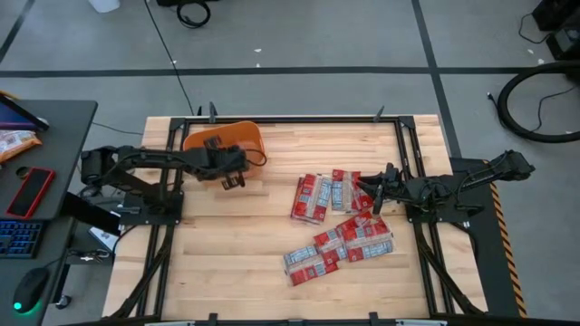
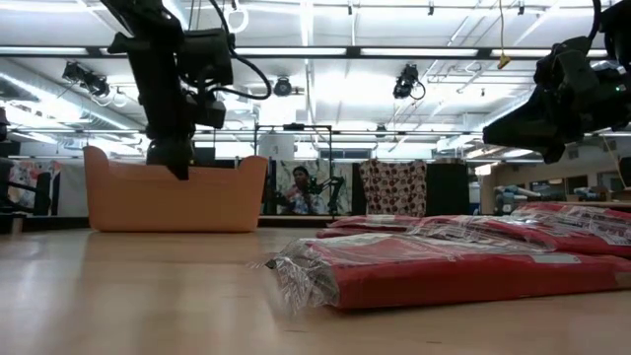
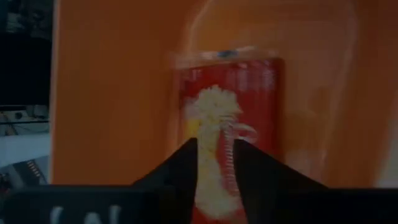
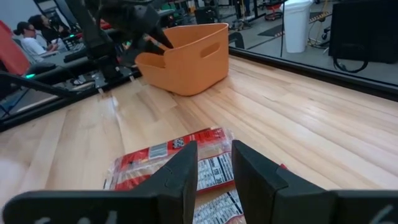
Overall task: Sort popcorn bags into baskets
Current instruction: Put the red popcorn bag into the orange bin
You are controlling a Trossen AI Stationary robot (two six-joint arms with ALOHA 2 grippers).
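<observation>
The orange basket (image 1: 224, 140) (image 2: 177, 197) (image 4: 186, 56) stands at the table's far left. One red popcorn bag (image 3: 249, 93) with a yellow popcorn picture lies flat on its floor. My left gripper (image 1: 231, 178) (image 2: 180, 163) (image 3: 214, 146) hangs fingers-down at the basket's near rim, narrowly open above that bag and apart from it. Several red popcorn bags (image 1: 340, 222) (image 2: 444, 266) (image 4: 168, 155) lie overlapping on the table's right half. My right gripper (image 1: 372, 190) (image 2: 547, 133) (image 4: 214, 149) hovers above their far end, narrowly open and holding nothing.
Bare wood (image 1: 245, 235) lies between the basket and the pile. Dark frame rails (image 1: 412, 163) run along the table's edges. A side desk (image 1: 54, 118) at the left carries a keyboard, a red phone and an orange snack bag (image 1: 14, 140). People (image 4: 28, 31) sit beyond the table.
</observation>
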